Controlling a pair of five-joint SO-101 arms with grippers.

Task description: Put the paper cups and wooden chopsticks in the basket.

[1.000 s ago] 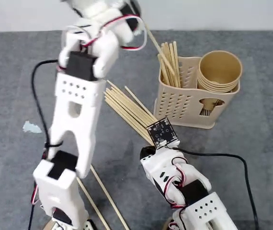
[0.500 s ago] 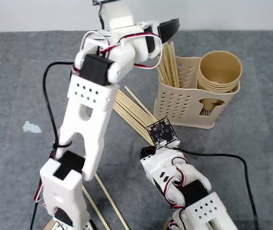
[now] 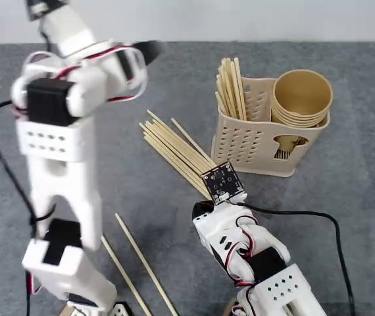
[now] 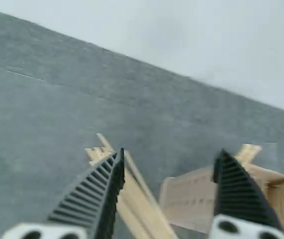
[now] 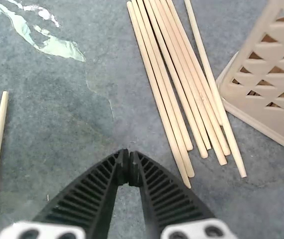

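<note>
Loose chopsticks lie fanned just beside the basket wall, leaving little room between them.

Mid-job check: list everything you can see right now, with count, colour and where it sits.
basket: one, beige, perforated, far right side of the table
paper cups: one nested stack, tan, in the basket compartment farther from the pile
upright chopsticks: several, pale wood, in the other compartment
chopstick pile: roughly eight, pale wood, flat on the table beside the basket
loose chopsticks: two, pale wood, on the table near the arm bases
scrap: one, clear-whitish, on the table
cables: two, black
table: grey
left gripper: open, empty, raised
right gripper: shut, empty, beside the pile
</note>
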